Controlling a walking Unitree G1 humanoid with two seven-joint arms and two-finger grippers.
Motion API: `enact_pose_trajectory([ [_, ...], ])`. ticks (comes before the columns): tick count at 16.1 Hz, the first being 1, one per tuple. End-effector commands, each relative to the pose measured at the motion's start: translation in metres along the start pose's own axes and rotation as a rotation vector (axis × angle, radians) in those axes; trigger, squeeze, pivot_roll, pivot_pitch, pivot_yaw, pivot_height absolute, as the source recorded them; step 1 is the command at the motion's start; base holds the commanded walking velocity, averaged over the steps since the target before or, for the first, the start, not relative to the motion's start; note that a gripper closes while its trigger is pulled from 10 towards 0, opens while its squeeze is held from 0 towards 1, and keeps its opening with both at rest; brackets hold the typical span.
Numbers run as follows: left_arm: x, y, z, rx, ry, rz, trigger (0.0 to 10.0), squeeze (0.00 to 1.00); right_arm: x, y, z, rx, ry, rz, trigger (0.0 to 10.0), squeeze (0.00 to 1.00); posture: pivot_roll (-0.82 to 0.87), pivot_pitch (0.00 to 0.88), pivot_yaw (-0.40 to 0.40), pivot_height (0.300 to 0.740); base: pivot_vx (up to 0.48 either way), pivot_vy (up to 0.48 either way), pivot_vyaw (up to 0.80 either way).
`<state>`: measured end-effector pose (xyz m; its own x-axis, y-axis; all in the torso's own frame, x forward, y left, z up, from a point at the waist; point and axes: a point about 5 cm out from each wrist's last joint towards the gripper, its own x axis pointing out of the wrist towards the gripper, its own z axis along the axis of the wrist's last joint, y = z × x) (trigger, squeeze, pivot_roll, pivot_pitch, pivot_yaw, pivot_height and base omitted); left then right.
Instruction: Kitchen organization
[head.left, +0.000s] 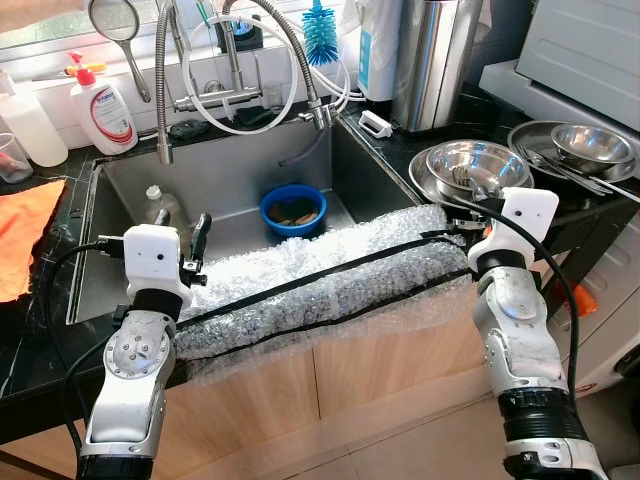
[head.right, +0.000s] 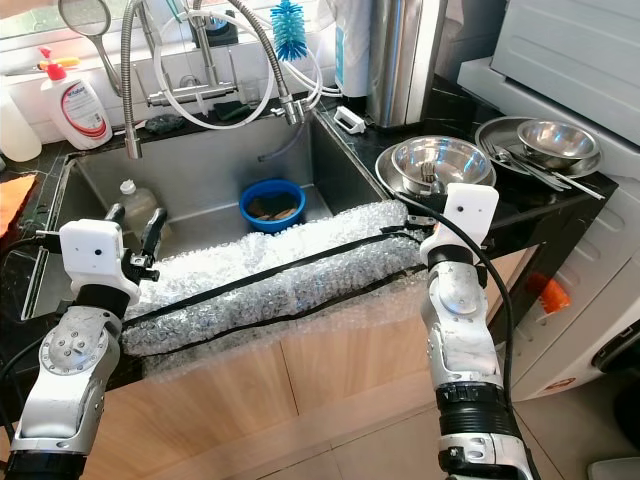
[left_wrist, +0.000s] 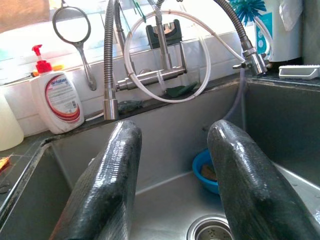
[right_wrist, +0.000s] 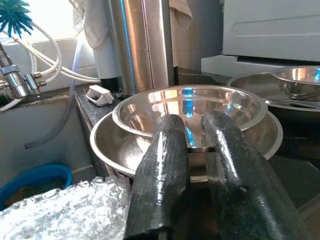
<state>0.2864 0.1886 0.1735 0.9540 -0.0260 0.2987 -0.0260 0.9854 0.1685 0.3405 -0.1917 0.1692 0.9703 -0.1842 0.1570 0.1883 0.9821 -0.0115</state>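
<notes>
Both arms at the sink front. Left tool (head.left: 178, 238) has its fingers (left_wrist: 107, 185) spread wide and empty, hovering over the sink (head.left: 120, 180) at the left end of the bubble wrap (head.left: 320, 280). Right tool (right_wrist: 192, 150) has its fingers nearly together, nothing clearly between them, pointing at the stacked steel bowls (head.left: 475, 165) on the dark worktop (head.left: 400, 140).

Task thing isn't obvious; likely the bowls, or the blue bowl (head.left: 293, 210) lying in the sink next to a plastic bottle (head.left: 160, 205). For a bowl grab: spread the right fingers first, go for the rim, lift only the top one, avoid snagging the wrap.

Kitchen: taps and hoses (head.left: 240, 70) at the back, soap bottle (head.left: 105, 110), blue brush (head.left: 322, 30), orange cloth (head.left: 25, 230).
</notes>
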Motion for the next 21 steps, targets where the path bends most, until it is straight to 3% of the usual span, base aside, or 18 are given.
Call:
enact_pose_trajectory([
  [1,0.003,0.001,0.001,0.025,0.001,0.000,10.0,0.00,0.003,0.007,0.005,0.004,-0.016,0.012,0.0,0.00,-0.07,0.000,0.069,0.740,0.000,0.000,0.00],
  [7,0.004,0.002,0.002,0.027,-0.001,0.005,10.0,0.00,0.003,0.009,0.010,0.018,-0.048,0.009,0.0,0.00,-0.07,0.000,0.072,0.740,0.000,0.000,0.00],
  [12,0.006,0.003,0.005,0.028,-0.015,0.009,10.0,0.00,0.002,0.014,0.040,0.020,-0.226,-0.001,0.0,0.00,-0.07,0.000,0.071,0.740,0.000,0.000,0.00],
  [13,0.006,0.004,0.006,0.028,-0.017,0.010,10.0,0.00,0.001,0.016,0.045,0.016,-0.256,0.008,3.9,0.00,-0.07,0.000,0.070,0.740,0.000,0.000,0.00],
  [14,0.006,0.004,0.006,0.028,-0.020,0.014,10.0,0.00,0.000,0.019,0.052,0.007,-0.298,0.018,9.7,0.00,-0.07,0.000,0.070,0.740,0.000,0.000,0.00],
  [17,0.009,0.006,0.011,0.019,-0.037,0.030,10.0,0.00,-0.005,0.035,0.073,0.062,-0.412,0.122,10.0,0.00,-0.07,0.000,0.068,0.740,0.000,0.000,0.00],
  [18,0.012,0.007,0.015,-0.022,-0.040,0.038,10.0,0.00,-0.007,0.042,0.072,0.151,-0.399,0.194,10.0,0.00,-0.07,0.000,0.066,0.740,0.000,0.000,0.00],
  [20,0.014,0.008,0.018,-0.068,-0.040,0.039,10.0,0.00,-0.008,0.045,0.069,0.238,-0.368,0.238,10.0,0.00,-0.07,0.000,0.064,0.740,0.000,0.000,0.00],
  [21,0.016,0.011,0.022,-0.116,-0.039,0.018,10.0,0.00,-0.011,0.043,0.064,0.378,-0.330,0.287,10.0,0.00,-0.06,0.000,0.059,0.740,0.000,0.000,0.00],
])
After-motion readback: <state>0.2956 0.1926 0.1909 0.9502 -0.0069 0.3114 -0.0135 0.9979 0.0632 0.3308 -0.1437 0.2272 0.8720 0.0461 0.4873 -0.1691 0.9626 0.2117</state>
